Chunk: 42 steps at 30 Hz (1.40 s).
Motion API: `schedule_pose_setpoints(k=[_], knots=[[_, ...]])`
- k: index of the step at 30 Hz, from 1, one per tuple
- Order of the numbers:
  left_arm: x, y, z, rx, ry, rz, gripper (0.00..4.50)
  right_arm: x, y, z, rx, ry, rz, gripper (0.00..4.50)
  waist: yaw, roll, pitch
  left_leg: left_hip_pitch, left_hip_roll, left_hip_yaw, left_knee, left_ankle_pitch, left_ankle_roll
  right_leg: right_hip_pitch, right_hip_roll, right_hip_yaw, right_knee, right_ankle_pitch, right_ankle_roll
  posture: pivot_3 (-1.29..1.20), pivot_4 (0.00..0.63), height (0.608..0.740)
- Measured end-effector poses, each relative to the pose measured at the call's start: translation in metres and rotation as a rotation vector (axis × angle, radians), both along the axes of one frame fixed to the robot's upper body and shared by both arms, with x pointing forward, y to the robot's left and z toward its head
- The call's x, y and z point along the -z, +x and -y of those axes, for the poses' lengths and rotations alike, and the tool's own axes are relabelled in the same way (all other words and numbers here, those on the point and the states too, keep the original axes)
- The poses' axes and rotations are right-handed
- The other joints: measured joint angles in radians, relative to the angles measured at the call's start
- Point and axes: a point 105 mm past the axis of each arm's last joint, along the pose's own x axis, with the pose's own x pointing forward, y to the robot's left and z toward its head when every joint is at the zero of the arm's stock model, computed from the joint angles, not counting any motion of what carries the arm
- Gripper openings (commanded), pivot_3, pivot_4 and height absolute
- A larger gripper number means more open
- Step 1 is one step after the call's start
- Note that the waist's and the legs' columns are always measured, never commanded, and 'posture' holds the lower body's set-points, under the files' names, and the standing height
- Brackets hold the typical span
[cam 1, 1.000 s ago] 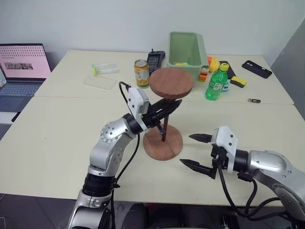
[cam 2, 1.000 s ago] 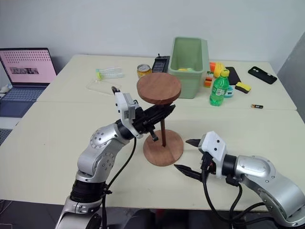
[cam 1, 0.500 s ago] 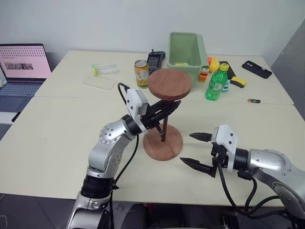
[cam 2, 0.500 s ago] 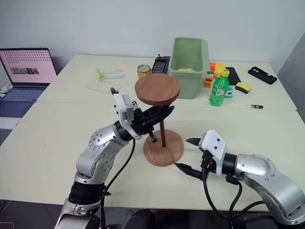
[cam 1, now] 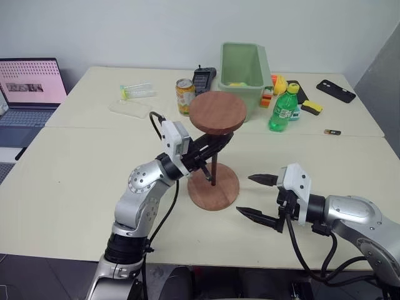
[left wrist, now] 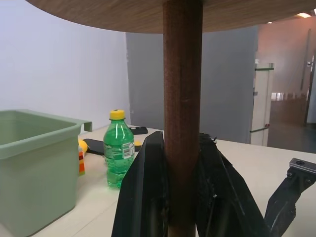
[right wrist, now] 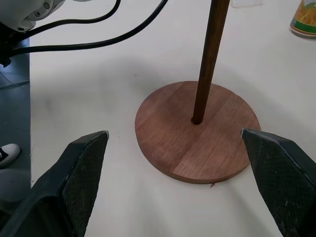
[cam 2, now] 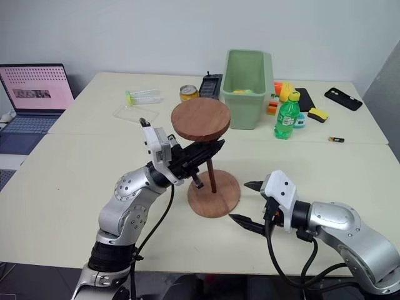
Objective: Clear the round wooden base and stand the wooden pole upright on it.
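The left tool (cam 1: 215,145) is clenched on the wooden pole (cam 1: 214,164), its two black fingers (left wrist: 143,197) pressed against either side of the rod about midway up its length. The pole leans a little, its disc end uppermost and tipped toward the left arm, and its lower end sits at the small centre hole of the round wooden base (cam 1: 214,186); in the right wrist view the rod's tip meets the base (right wrist: 197,131) right at that hole. The base lies flat on the cream surface (cam 1: 75,181), with nothing else resting on it.

The right tool (cam 1: 257,197) hangs just beside the base on the robot's right, released, its fingers (right wrist: 79,175) spread wide apart and holding nothing.

Further back on the surface stands a pale green plastic bin (cam 1: 245,65). Left of it are a yellow drink can (cam 1: 185,96) and a black handset (cam 1: 204,79), and further left a clear tube with a green cap (cam 1: 137,90) beside a clear flat tray (cam 1: 129,107). Right of the bin stand a green bottle with a yellow cap (cam 1: 282,110), some small coloured toys (cam 1: 278,84) and, near the far corner, a black phone (cam 1: 335,90). An open laptop (cam 1: 28,87) with a pink screen sits off the surface's left end.
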Motion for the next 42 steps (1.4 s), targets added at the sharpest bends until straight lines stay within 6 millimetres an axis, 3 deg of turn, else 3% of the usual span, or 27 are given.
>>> schedule_pose_setpoints(k=[42], knots=[[0.0026, -0.0048, 0.0053, 0.012, 0.011, -0.006, 0.27, 0.0024, -0.0038, -0.0002, -0.015, -0.016, -0.027, 4.5, 0.0, 0.0, -0.001, 0.003, 0.0, -0.001, -0.002, 0.0, 0.0, 0.005, 0.0, 0.0, -0.005, 0.0, 0.0, 0.0, 0.15, 0.74]])
